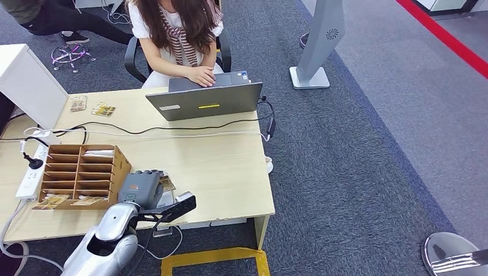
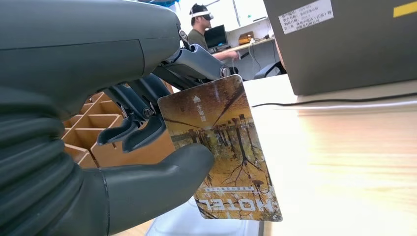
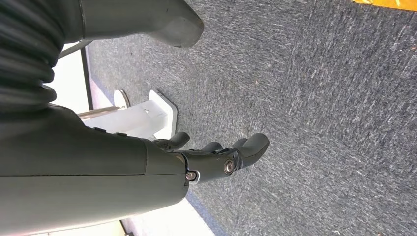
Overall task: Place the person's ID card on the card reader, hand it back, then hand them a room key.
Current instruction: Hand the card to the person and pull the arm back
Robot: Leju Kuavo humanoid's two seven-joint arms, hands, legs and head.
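My left hand (image 1: 141, 187) hovers over the desk's front edge, just right of the wooden organizer. It pinches a card (image 2: 221, 147) printed with autumn trees and the word HOTEL between thumb and fingers (image 2: 133, 130). In the head view the card (image 1: 167, 183) pokes out on the hand's right side. A white card reader (image 1: 166, 200) lies beneath the hand, mostly hidden. The person (image 1: 178, 34) sits across the desk with a hand on the laptop (image 1: 207, 100). My right hand (image 3: 216, 157) hangs over grey carpet, fingers loosely extended, holding nothing.
A wooden slotted organizer (image 1: 80, 175) stands at the desk's front left, with cards lying in front of it. Two more cards (image 1: 92, 107) lie at the far left. A power strip (image 1: 31, 172) and cables cross the desk. A grey stand (image 1: 316, 52) rises on the carpet.
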